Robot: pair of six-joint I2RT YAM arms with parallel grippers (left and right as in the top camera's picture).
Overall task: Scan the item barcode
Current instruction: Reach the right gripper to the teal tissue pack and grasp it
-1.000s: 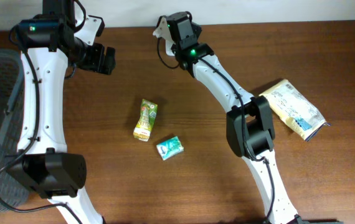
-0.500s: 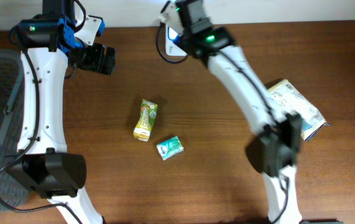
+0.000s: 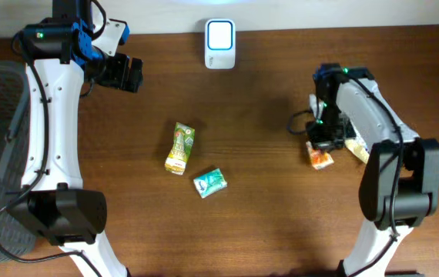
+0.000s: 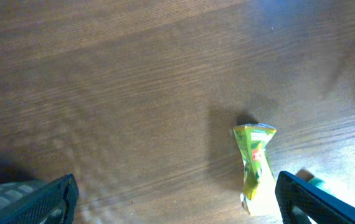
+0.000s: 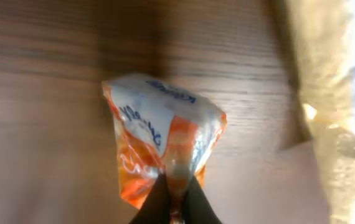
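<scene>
Where the right gripper (image 5: pixel 172 202) stands: fingertips drawn together, pinching the crimped seam of the orange packet (image 5: pixel 164 144), whose body extends away from the pinch.
Reason for grip: I judge the seam was taken because it is the thin, flat edge the fingers can nip without crushing the pouch or covering much print.
Orange packet, location: right side of the table (image 3: pixel 266 208), just beside the beige bag (image 3: pixel 360 150) and well apart from the scanner (image 3: pixel 219 35). I cannot tell whether its lower end rests on the wood.
Barcode: I see none on the face toward the wrist camera; it may be on the hidden side.
Beige bag: lies flat, partly under the right arm. It is close enough that I would watch for it being dragged.
Scanner: white unit at the far edge, mid-table, window facing up. In my judgement the packet has already been carried to it.
Left gripper (image 3: pixel 132 75): fingers wide apart and holding nothing, near the far-left corner, out of the right arm's route to the scanner.
Green carton (image 3: pixel 179 148) and teal packet (image 3: pixel 209 182): mid-table, near each other, apparently awaiting their turn.
Step in hand: set-down. Scan already done.
</scene>
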